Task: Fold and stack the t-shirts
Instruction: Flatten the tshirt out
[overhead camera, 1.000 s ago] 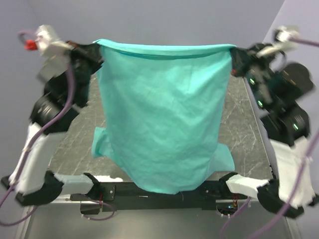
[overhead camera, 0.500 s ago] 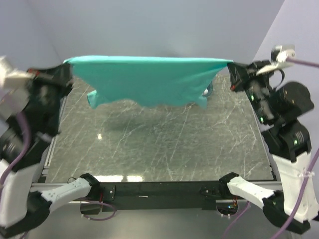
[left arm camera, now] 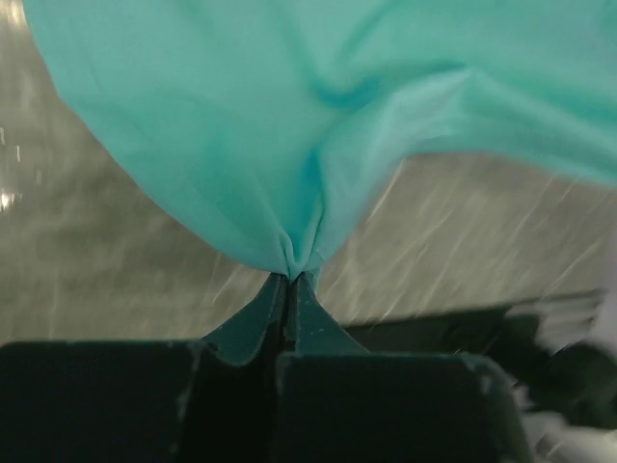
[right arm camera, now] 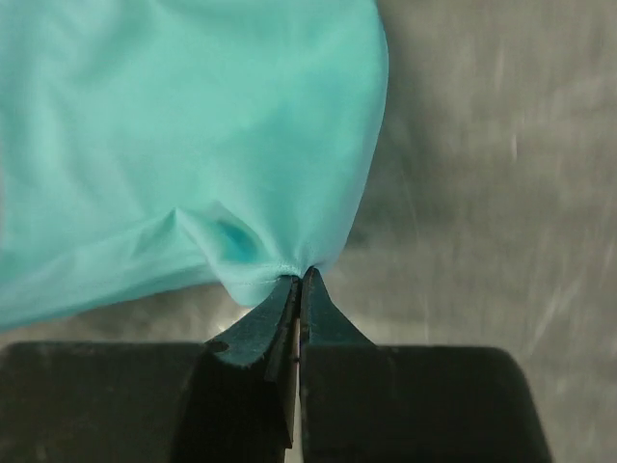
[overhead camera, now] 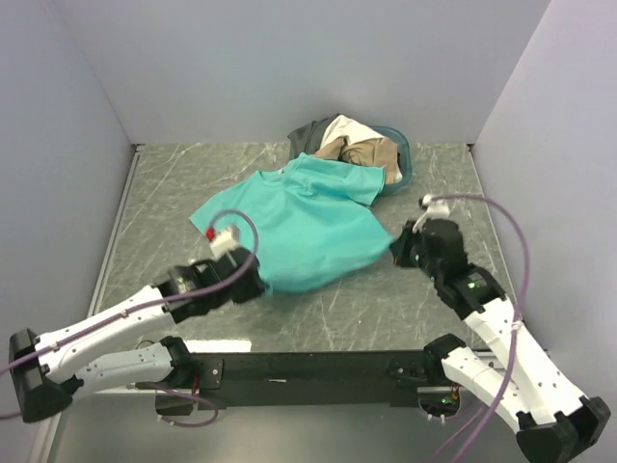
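Both left hand (left arm camera: 289,282) and right hand (right arm camera: 300,278) now lower, teal t-shirt (overhead camera: 299,227) seemingly flat

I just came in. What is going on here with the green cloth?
Two robot arms hold a teal t-shirt spread on the table. The left gripper and the right gripper are each shut on a near corner of its hem. The other shirts, cream, tan and dark grey, are heaped in the basket at the back.
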`<state>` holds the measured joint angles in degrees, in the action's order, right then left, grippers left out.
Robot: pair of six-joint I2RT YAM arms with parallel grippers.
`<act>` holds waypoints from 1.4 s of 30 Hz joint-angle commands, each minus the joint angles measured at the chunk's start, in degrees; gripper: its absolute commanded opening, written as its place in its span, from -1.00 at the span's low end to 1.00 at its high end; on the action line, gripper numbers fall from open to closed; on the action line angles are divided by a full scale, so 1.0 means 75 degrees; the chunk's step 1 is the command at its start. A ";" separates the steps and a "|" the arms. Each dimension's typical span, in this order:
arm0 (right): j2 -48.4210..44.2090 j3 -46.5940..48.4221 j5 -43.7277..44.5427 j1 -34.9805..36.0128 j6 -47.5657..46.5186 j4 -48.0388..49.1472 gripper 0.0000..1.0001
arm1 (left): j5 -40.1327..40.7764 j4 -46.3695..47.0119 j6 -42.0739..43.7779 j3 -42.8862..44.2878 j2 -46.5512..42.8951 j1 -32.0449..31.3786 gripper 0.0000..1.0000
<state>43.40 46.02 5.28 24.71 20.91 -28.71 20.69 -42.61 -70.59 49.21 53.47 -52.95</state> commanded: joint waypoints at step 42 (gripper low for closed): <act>-0.0336 -0.0030 0.0815 -0.1525 0.1783 -0.1318 0.66 | -0.0697 -0.0201 0.2592 0.2732 0.3500 -0.2295 0.99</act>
<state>42.61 45.23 24.21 13.50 37.93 -45.19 6.31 -39.07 -49.36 67.40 83.42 -75.70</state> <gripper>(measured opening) 0.825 0.994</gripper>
